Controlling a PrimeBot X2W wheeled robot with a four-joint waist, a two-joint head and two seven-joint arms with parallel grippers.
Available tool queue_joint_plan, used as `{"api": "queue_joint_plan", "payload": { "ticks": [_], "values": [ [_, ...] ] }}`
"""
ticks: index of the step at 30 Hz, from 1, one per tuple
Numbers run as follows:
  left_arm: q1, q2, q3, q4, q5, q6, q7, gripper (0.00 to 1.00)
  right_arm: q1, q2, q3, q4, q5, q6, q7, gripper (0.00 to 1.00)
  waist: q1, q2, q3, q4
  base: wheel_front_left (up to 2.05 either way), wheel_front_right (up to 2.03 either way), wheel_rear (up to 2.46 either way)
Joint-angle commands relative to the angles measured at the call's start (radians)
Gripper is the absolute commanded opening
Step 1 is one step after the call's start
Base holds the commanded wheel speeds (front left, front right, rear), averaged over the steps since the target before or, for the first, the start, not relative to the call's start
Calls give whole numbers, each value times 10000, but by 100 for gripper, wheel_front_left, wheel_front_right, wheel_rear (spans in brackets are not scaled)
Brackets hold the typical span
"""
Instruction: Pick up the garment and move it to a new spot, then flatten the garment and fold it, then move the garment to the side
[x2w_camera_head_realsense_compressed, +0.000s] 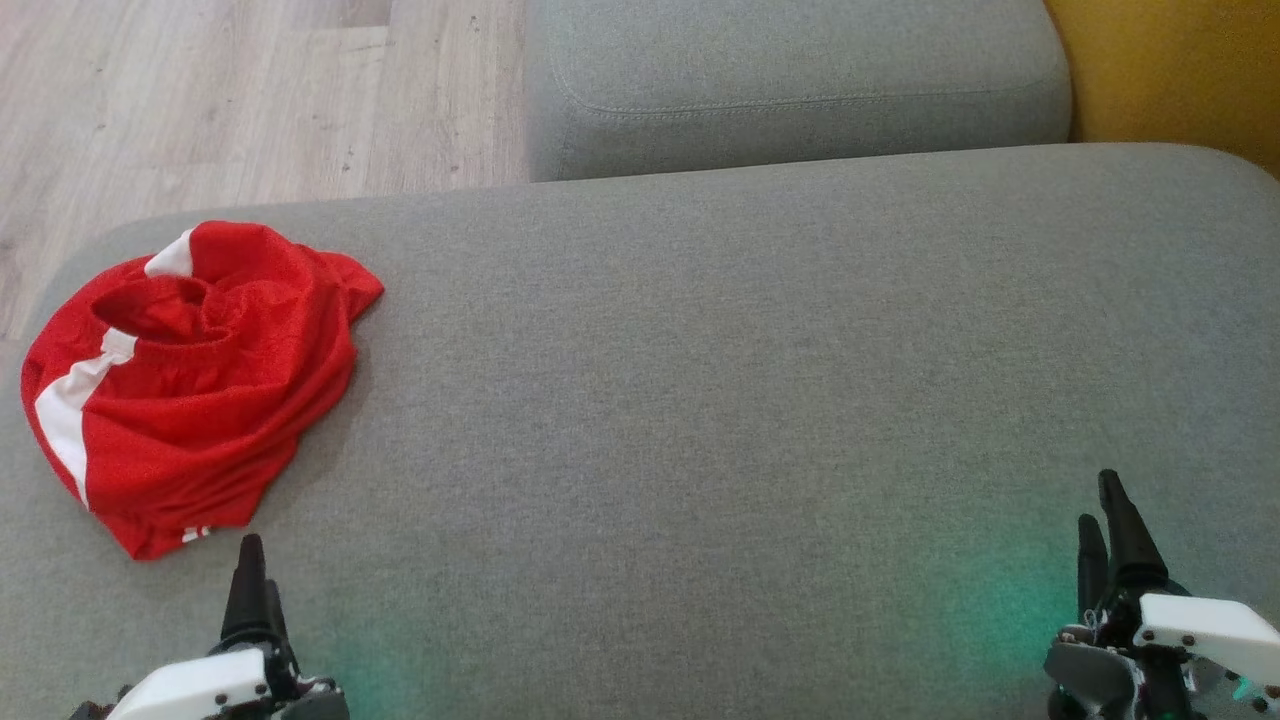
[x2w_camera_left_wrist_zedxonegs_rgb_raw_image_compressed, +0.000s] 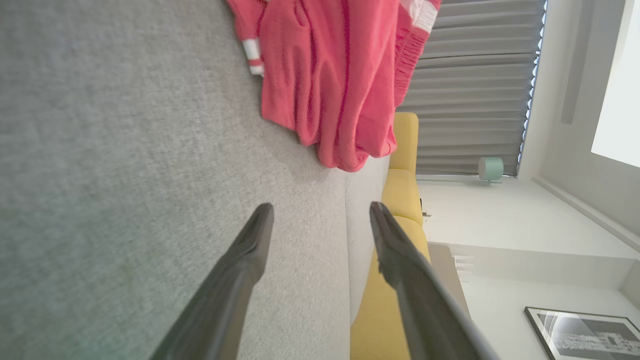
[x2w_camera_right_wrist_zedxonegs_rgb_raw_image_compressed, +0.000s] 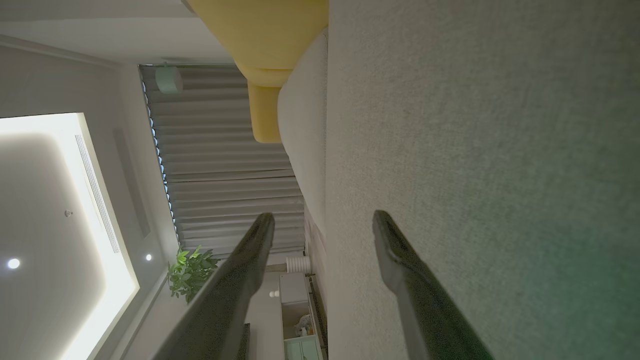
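Note:
A red garment (x2w_camera_head_realsense_compressed: 195, 375) with white stripes lies crumpled at the left end of the grey cushion (x2w_camera_head_realsense_compressed: 700, 400). In the left wrist view the garment (x2w_camera_left_wrist_zedxonegs_rgb_raw_image_compressed: 330, 85) sits ahead of the fingers, apart from them. My left gripper (x2w_camera_head_realsense_compressed: 250, 585) hovers just below the garment's near edge; its jaws stand open and empty, as the left gripper (x2w_camera_left_wrist_zedxonegs_rgb_raw_image_compressed: 320, 212) shows in its own view. My right gripper (x2w_camera_head_realsense_compressed: 1110, 515) rests low at the cushion's near right, far from the garment. Its own view has the right gripper (x2w_camera_right_wrist_zedxonegs_rgb_raw_image_compressed: 322, 220) open with nothing between the fingers.
A second grey cushion (x2w_camera_head_realsense_compressed: 800, 80) lies behind the first. Wooden floor (x2w_camera_head_realsense_compressed: 220, 100) shows at the upper left and a yellow seat (x2w_camera_head_realsense_compressed: 1170, 70) at the upper right. The cushion's left edge falls away just beside the garment.

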Motion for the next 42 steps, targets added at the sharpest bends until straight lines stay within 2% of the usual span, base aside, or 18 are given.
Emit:
{"api": "queue_joint_plan", "payload": {
  "ticks": [1, 31, 42],
  "values": [
    [-320, 55, 8, -392, 205, -6, -75, 100, -429, -55, 65, -389, -174, 8, -130, 100, -1, 0, -5, 3, 0, 0, 0],
    [-19, 73, -680, -1475, 4832, 794, -955, 100, -218, -69, 685, -1039, -4892, 27, -1015, 100, -1, 0, -222, 81, 0, 0, 0],
    [102, 81, -945, -1681, 6152, 1094, -1308, 100, -142, -77, 889, -1129, -6487, 35, -1369, 100, -1, 0, -280, 126, 0, 0, 0]
  ]
}}
